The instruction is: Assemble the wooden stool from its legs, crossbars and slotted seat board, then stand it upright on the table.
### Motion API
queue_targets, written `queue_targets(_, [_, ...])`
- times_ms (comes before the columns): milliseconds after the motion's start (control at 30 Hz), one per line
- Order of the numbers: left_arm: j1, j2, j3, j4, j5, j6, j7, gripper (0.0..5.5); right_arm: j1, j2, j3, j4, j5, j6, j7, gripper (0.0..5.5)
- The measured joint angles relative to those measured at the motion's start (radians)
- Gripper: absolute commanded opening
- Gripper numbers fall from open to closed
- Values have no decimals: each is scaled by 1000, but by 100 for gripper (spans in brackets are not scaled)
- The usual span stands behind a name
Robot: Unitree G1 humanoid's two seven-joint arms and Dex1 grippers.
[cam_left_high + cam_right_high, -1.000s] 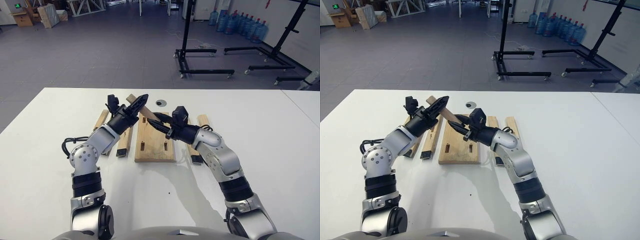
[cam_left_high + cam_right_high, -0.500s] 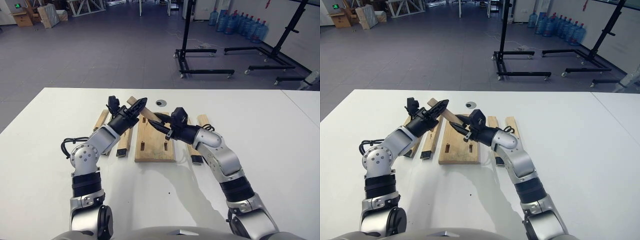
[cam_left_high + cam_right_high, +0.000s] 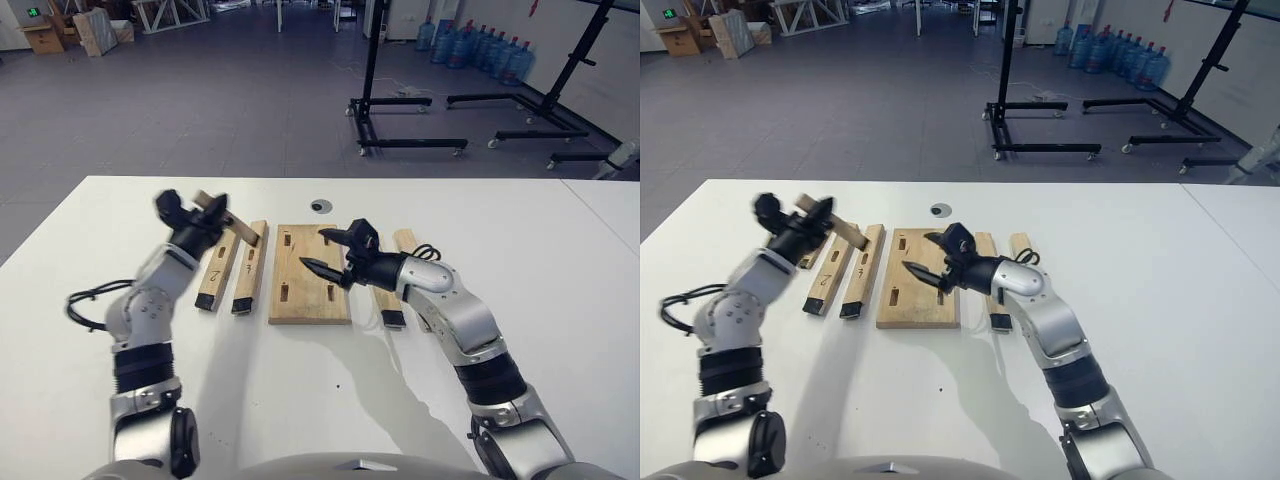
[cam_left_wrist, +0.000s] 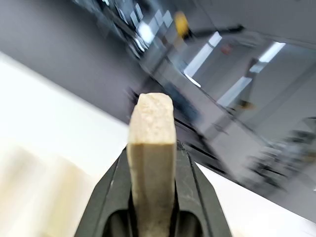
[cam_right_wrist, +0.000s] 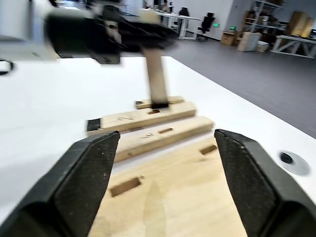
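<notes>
The slotted seat board lies flat mid-table. Two legs lie side by side to its left, and two more lie to its right, partly under my right forearm. My left gripper is raised over the left legs, shut on a short wooden crossbar that juts toward the board. In the left wrist view the crossbar's end sits clamped between the fingers. My right gripper hovers open well above the seat board, holding nothing.
The white table has a small round grommet hole behind the board. A black cable loops beside my left arm. Black wheeled stands are on the floor beyond the table.
My left arm has swung left with the crossbar, from over the board to above the left legs. The right gripper, earlier at the crossbar's end, is now apart from it and open.
</notes>
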Motion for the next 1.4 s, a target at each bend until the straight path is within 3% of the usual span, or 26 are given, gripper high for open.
queue_targets(100, [-22, 47, 2, 71, 92, -100, -43, 39, 0, 15, -24, 26, 0, -16, -32, 471])
queue_targets(267, [-34, 11, -42, 236, 164, -219, -123, 39, 0, 39, -21, 64, -21, -37, -70, 539])
queue_targets(567, [-66, -1, -118, 482, 323, -384, -229, 39, 5, 57, -16, 84, -38, -39, -93, 540])
queue_targets(1400, [-77, -17, -135, 589, 380, -497, -274, 39, 5, 67, -5, 96, -36, -45, -86, 540])
